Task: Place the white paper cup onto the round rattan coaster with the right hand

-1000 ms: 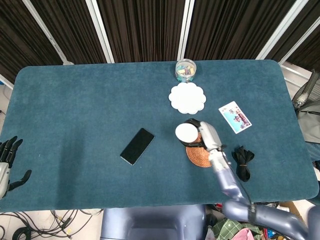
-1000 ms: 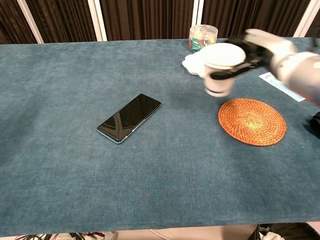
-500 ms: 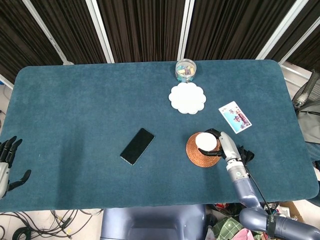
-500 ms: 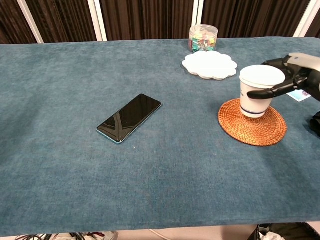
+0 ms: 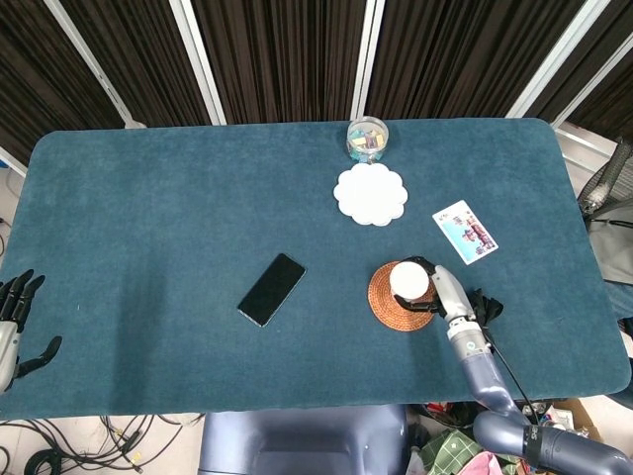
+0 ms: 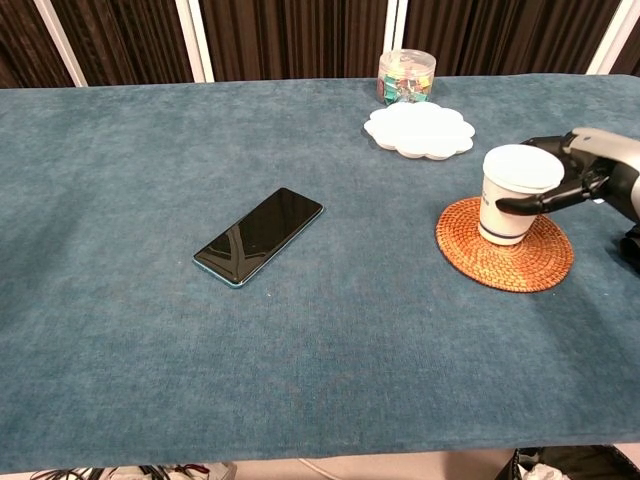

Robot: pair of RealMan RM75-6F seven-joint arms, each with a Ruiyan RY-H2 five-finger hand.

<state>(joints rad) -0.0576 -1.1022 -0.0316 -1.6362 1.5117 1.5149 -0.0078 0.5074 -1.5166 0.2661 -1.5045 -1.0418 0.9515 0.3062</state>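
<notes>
The white paper cup (image 5: pixel 409 281) (image 6: pixel 514 194) stands upright on the round rattan coaster (image 5: pixel 397 306) (image 6: pixel 505 261), near its middle. My right hand (image 5: pixel 441 284) (image 6: pixel 588 171) is wrapped around the cup from the right side, fingers still curled on its upper wall. My left hand (image 5: pixel 14 322) hangs off the table's left front corner, fingers spread and holding nothing; it shows only in the head view.
A black phone (image 5: pixel 272 289) (image 6: pixel 260 236) lies left of the coaster. Behind it sit a white scalloped dish (image 5: pixel 370 194) (image 6: pixel 420 130) and a clear jar of clips (image 5: pixel 367 139) (image 6: pixel 406 74). A printed card (image 5: pixel 464 232) and a black strap (image 5: pixel 486 307) lie to the right.
My right hand carried the cup rightward and down from above the table onto the coaster. In the last half second it lowered the cup until it sat on the rattan.
</notes>
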